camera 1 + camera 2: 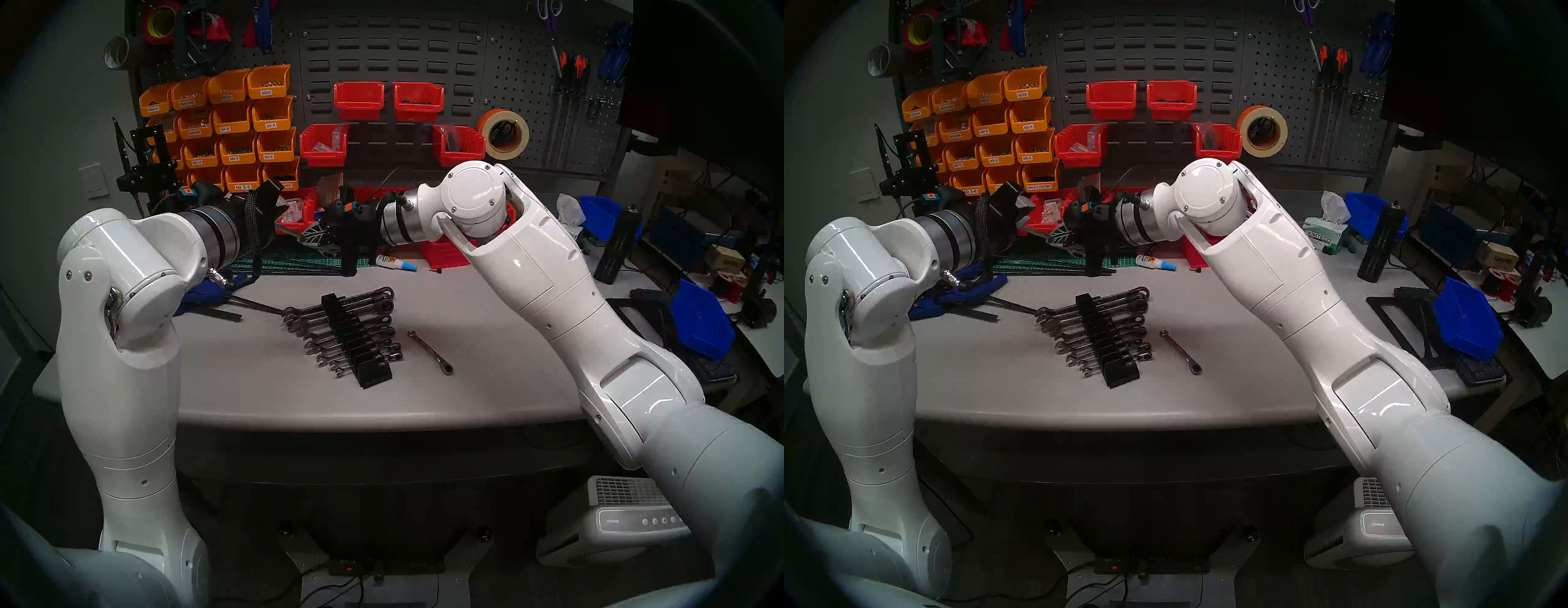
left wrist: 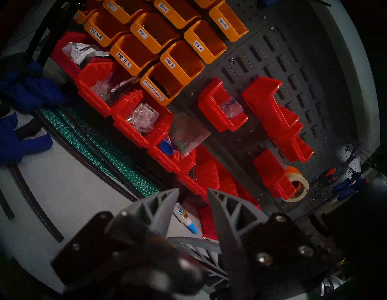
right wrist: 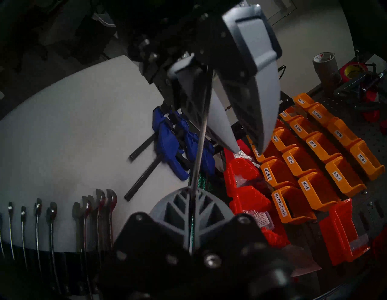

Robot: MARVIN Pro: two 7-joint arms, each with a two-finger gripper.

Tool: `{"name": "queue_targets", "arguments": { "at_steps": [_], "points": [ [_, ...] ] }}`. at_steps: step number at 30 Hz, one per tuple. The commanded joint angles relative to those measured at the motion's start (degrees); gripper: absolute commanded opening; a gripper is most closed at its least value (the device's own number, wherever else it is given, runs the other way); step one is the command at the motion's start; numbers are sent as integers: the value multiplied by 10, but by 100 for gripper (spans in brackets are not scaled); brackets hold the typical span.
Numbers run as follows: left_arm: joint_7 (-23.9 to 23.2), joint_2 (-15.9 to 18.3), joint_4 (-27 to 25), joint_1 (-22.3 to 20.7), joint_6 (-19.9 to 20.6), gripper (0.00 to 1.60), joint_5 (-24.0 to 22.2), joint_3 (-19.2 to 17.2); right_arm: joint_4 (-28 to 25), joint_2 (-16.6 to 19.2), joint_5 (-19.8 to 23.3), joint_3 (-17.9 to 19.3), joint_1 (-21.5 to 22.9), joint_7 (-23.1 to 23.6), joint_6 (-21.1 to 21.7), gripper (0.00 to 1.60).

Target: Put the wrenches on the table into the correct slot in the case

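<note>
Handing over: you have the held wrench (image 3: pixel 200 146) spanning both grippers, raised above and behind the case (image 1: pixel 375 373). This is probably to change the grasp before slotting.
Right gripper (image 3: pixel 191 189): fingers pressed together on the shaft, so this side carries the tool.
Left gripper (image 2: pixel 192 191): fingertips apart with no clamp visible; treat it as released.
Loose wrench (image 1: pixel 430 352): lies flat on the table (image 1: pixel 254 382) just right of the case, not touching it.
Case: wrenches lie across most steps, and the near end looks unoccupied.
Caution: check the size label before you lower, because a one-sided grip may let the shaft swing.
</note>
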Motion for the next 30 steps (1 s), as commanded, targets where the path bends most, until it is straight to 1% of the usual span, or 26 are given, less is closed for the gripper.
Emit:
{"name": "queue_targets", "arguments": {
  "at_steps": [1,2,5,6,8,12,13,14,15,16,17,18,21,23,25,27,29,30],
  "points": [
    [-31,3,-16,-3,10,88,-14,-10,4,-10,31,24,40,29,27,0],
    [-33,3,-15,-2,12,86,-14,-11,6,-6,23,21,47,36,31,0],
    [-38,4,-15,2,18,87,-16,-12,15,-4,26,23,54,54,45,0],
    [-40,5,-14,3,21,82,-19,-13,17,-4,31,26,55,59,51,0],
    [-44,5,-15,6,25,87,-20,-13,22,-2,32,27,60,71,62,0],
    [-53,7,-19,15,35,91,-22,-12,31,2,37,30,68,98,82,0],
    [-57,8,-20,17,39,109,-23,-12,34,2,41,33,70,105,87,0],
    [-57,8,-21,21,42,111,-25,-12,35,3,39,32,71,109,87,0],
    [-57,8,-23,24,42,106,-22,-11,37,6,34,29,75,115,90,0],
    [-60,8,-23,27,45,107,-22,-10,39,5,38,31,75,120,95,0],
    [-63,8,-23,30,46,102,-20,-10,41,5,39,32,76,125,97,0],
    [-64,10,-23,33,49,100,-15,-7,43,6,40,31,77,132,103,0],
    [-76,11,-22,41,55,107,-12,-6,44,6,40,31,75,141,108,0],
    [-79,11,-24,47,57,105,-8,-4,45,6,40,32,75,144,110,0],
    [-81,14,-25,53,62,106,-1,-1,44,6,37,33,75,144,110,0],
    [-84,16,-25,57,64,114,6,1,43,8,38,33,76,150,115,0],
    [-90,16,-25,63,65,116,12,0,41,12,38,32,77,160,123,0],
    [-93,16,-25,65,66,114,14,0,41,13,40,32,77,165,127,0]
  ]
}}
